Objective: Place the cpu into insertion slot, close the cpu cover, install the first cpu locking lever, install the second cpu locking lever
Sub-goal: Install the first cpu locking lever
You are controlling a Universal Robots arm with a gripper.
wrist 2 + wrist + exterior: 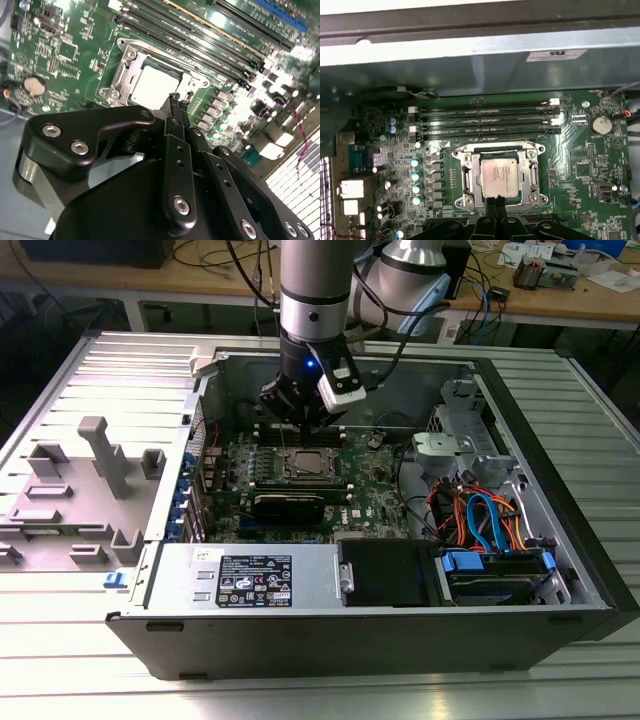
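Silver-grey cpu lies flat — end effector hovers just beside its edge.

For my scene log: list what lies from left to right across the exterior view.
Grey plastic fixture blocks → small square silver-grey cpu → bent silver metal bracket → blue and orange cable bundle.

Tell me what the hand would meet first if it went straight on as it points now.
Probably the rim of the cpu cover beside the cpu, below the hand; depth is unclear.
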